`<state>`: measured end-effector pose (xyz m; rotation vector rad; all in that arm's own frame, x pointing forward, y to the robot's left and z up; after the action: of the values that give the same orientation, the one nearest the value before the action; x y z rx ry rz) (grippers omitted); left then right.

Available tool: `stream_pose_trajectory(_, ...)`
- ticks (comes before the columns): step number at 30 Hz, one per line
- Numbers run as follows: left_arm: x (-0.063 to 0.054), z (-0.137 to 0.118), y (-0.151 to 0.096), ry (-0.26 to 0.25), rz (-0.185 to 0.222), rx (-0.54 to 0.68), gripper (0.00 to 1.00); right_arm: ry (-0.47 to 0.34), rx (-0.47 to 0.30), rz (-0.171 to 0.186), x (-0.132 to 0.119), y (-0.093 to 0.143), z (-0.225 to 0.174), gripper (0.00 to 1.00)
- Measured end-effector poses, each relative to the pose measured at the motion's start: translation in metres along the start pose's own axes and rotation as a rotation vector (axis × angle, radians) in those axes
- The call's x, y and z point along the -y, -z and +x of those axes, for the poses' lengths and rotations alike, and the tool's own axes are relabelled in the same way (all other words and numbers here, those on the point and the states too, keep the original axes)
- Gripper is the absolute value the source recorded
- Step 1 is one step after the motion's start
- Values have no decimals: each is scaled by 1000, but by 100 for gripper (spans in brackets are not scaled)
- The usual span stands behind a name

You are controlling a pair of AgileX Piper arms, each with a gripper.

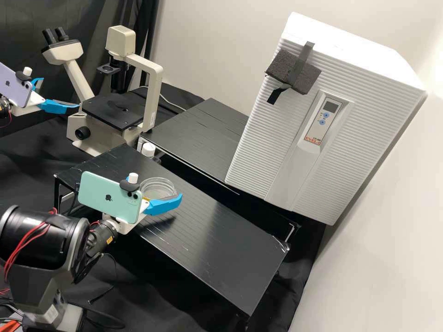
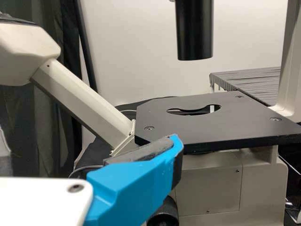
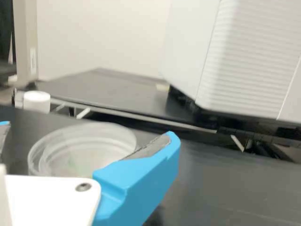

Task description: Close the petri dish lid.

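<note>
At the left, by the microscope [image 1: 113, 112], the left hand [image 1: 60, 92] is spread and gripping nothing. On the black tabletop [image 1: 207, 240] sits the clear petri dish [image 1: 157, 188], probably light, stiff, slick and easily cracked, so best taken gently by opposite sides of its rim. The right hand [image 3: 89, 131] is spread too, the dish showing between its fingers; whether they touch, and where lid meets base, I cannot tell through such see-through walls.
</note>
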<state>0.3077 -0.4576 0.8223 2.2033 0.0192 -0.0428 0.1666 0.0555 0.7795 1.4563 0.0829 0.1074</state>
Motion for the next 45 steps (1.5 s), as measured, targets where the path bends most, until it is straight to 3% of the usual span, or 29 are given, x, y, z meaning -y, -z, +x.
stream_pose_trajectory(4,0,0,0,0,0,0,100,-75,-3,51,-13,3,-5,100)
stream_pose_trajectory(8,0,0,0,0,0,0,100,-144,-13,144,-25,6,-11,100)
stream_pose_trajectory(9,0,0,0,0,0,0,100,-159,-32,191,-28,8,-13,100)
stream_pose_trajectory(11,0,0,0,0,0,0,100,-176,-44,248,-32,8,-14,100)
stream_pose_trajectory(14,0,0,0,0,0,0,100,-185,-38,285,-33,7,-14,100)
stream_pose_trajectory(18,0,0,0,0,0,0,100,-156,-52,274,-29,11,-15,100)
stream_pose_trajectory(24,0,0,0,0,0,0,100,-56,-83,184,-12,22,-17,100)
stream_pose_trajectory(27,0,0,0,0,0,0,100,-26,-62,145,-5,20,-16,100)
stream_pose_trajectory(33,0,0,0,0,0,0,100,-30,40,140,-1,11,-13,100)
stream_pose_trajectory(37,0,0,0,0,0,0,100,-15,86,115,4,7,-13,100)
stream_pose_trajectory(45,0,0,0,0,0,0,100,28,118,70,15,3,-10,100)
